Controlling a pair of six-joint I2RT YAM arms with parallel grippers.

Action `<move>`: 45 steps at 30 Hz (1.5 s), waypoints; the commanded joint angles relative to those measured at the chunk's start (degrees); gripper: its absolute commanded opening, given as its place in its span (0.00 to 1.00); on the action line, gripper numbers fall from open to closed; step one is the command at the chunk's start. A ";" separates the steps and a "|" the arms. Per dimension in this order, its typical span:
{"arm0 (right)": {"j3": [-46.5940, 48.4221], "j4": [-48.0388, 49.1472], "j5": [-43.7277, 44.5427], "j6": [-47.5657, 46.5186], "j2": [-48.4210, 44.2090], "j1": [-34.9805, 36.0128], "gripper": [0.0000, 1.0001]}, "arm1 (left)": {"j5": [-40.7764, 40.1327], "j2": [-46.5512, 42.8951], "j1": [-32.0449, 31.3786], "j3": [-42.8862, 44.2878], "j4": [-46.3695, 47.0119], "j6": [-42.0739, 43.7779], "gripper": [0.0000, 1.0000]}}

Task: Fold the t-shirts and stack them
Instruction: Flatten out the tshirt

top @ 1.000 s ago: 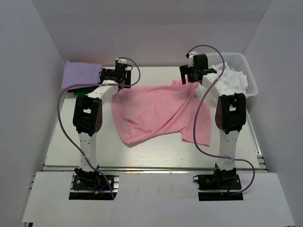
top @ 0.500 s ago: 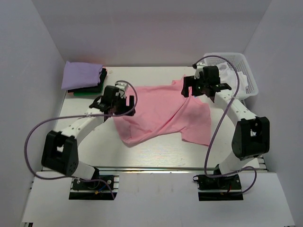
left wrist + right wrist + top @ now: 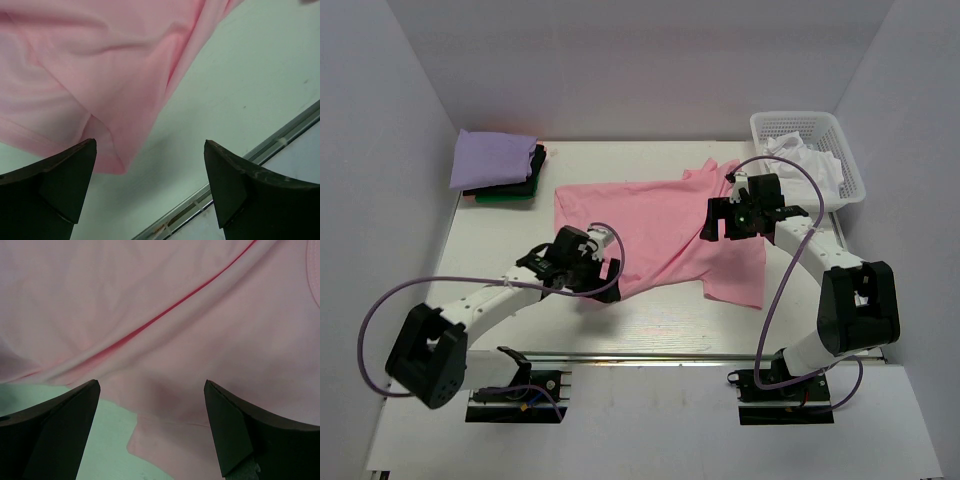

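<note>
One pink tee [image 3: 640, 215], left tool [image 3: 150, 144], right tool [image 3: 151, 383]

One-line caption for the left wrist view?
Open left pincer hovers over a corner of the pink t-shirt on the white table.

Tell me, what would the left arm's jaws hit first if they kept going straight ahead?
Probably the loose corner of the pink t-shirt, which lies between the open jaws, or the bare table right beside it. Depth is hard to judge.
</note>
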 commanded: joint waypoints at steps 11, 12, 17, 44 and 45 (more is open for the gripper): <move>-0.25 1.00 -1.51 0.99 -1.62 -0.07 0.90 | -12.14 8.41 -6.07 7.10 -8.46 -1.05 0.27; -0.34 1.00 -1.51 0.81 -1.61 -0.07 0.90 | -12.14 7.70 -6.07 8.58 -8.46 -0.53 0.15; -0.25 0.65 -1.42 0.81 -1.35 0.02 0.90 | -14.43 5.32 -6.07 13.06 -5.14 1.58 0.00; 3.53 -2.78 5.61 -0.95 5.77 -0.42 0.90 | -19.50 39.00 4.83 43.67 -2.93 8.98 0.99; 3.53 -2.78 5.79 -0.77 5.77 -0.42 0.90 | -20.31 38.20 5.44 42.96 -2.92 8.27 0.99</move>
